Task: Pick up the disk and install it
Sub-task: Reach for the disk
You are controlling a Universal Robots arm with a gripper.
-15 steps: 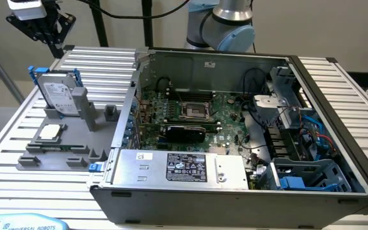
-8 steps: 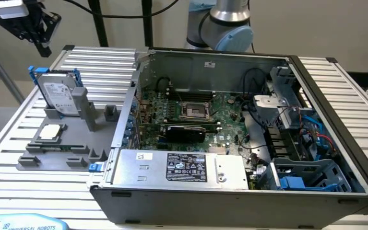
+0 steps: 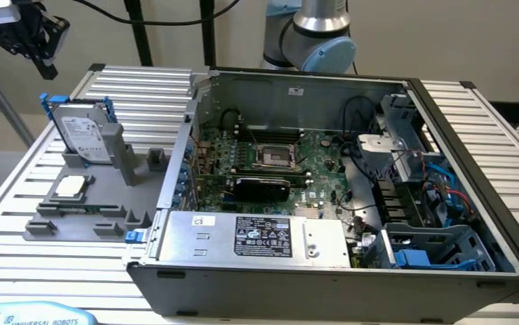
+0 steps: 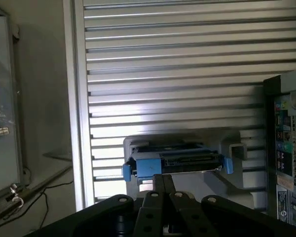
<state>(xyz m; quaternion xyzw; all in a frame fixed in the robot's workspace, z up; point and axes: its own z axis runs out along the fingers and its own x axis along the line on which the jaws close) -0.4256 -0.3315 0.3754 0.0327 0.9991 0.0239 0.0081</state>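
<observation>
Gripper [image 4: 163,178] fingers are pressed together, empty, hanging apart from the disk [image 3: 86,132]. Exterior view: disk stands upright in a grey holder [image 3: 115,196] on the slatted table [image 3: 132,88], at nine o'clock from the open case [image 3: 331,284], gripper at eleven o'clock above it.

print on the disk [image 3: 86,135] is too small to read, its lower end is buried in the grey holder [image 3: 137,193] beside the computer case [image 3: 331,284], and the arm [image 3: 318,34] behind the case gets cropped off
</observation>
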